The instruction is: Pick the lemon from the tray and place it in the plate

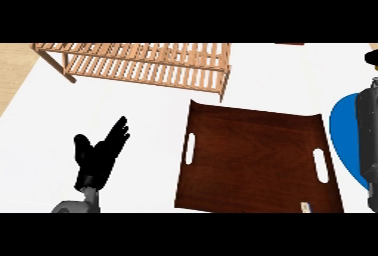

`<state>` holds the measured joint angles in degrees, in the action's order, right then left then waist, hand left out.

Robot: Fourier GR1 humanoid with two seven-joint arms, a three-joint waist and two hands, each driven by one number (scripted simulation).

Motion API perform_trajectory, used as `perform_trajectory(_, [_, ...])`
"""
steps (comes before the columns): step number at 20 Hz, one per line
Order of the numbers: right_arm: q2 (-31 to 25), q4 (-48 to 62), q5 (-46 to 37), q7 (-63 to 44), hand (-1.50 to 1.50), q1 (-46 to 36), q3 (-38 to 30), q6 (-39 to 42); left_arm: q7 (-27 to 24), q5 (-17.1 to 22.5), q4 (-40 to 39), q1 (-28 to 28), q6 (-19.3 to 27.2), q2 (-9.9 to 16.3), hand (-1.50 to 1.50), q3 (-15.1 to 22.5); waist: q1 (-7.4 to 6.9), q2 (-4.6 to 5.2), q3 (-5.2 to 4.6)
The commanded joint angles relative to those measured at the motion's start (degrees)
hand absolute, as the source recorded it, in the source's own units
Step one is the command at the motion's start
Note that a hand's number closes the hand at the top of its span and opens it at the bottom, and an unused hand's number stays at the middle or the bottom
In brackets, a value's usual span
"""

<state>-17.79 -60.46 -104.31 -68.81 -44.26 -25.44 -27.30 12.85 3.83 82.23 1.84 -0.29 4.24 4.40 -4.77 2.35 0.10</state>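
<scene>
At the view's right edge, the right forearm covers the blue plate (341,131); its robot hand and the lemon are hidden, likely the placing step. Dark wooden tray (255,160) holds a small cream-coloured block. Left robot hand (100,150) rests open on the worktop (133,125), holding nothing.

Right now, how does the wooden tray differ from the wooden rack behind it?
The tray is dark brown; the rack is pale wood. The tray is a solid flat board with slot handles at its sides; the rack is made of spaced slats on legs, with two levels. The tray lies on the counter nearer the robot; the rack is farther back. The tray holds a small cream-coloured block; the rack holds nothing visible.
</scene>
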Motion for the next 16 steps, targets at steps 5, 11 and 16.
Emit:
perform_trajectory(5, [3.3, -2.7, -15.1, -16.3, 1.5, 4.9, -10.1, -12.2, -0.8, -0.5, -1.4, -1.2, 1.1, -0.8, 0.0, -0.1, 1.84, -0.62, 0.04])
perform_trajectory(11, [7.7, -5.2, -20.9, -16.3, 1.5, 9.6, -17.7, -18.6, -1.3, 0.2, -1.3, -2.3, 0.6, -0.4, 0.0, -0.9, 2.47, -1.14, 0.07])
perform_trajectory(16, [6.6, -3.2, -19.4, -12.4, 1.5, 11.0, -24.5, -24.5, -0.4, 0.8, -2.3, -0.4, 0.8, 0.3, 0.0, -2.5, 3.23, -1.28, 0.1])
